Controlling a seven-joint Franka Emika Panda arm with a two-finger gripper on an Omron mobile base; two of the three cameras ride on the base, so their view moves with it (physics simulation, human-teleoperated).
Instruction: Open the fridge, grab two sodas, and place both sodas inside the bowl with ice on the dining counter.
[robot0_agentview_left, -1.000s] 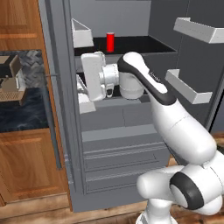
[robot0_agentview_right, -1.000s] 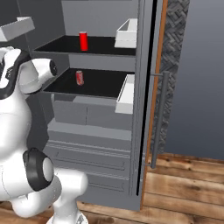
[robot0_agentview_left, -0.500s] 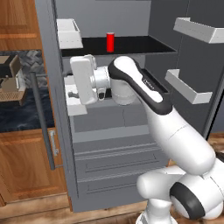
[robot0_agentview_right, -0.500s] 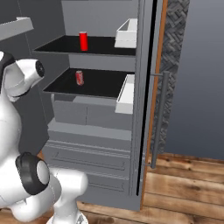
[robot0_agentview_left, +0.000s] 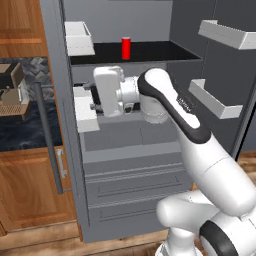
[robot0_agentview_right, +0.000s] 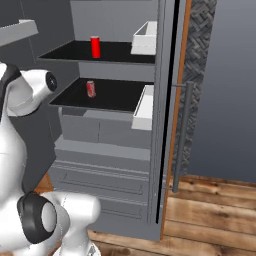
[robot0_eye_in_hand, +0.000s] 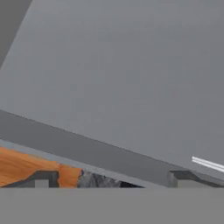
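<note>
Gripper (robot0_agentview_left: 92, 102) with unreadable finger gap against the open fridge (robot0_agentview_left: 55, 75) door's bin (robot0_agentview_left: 85, 107), 2 sodas (robot0_agentview_right: 95, 46) shelved beyond.

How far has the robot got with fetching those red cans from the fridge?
Done: both doors of the fridge stand open. In hand: the gripper sits close against the left door's inner side, holding nothing. Left: both sodas, one soda on the top shelf and another on the shelf below, untouched, must go to the bowl.
</note>
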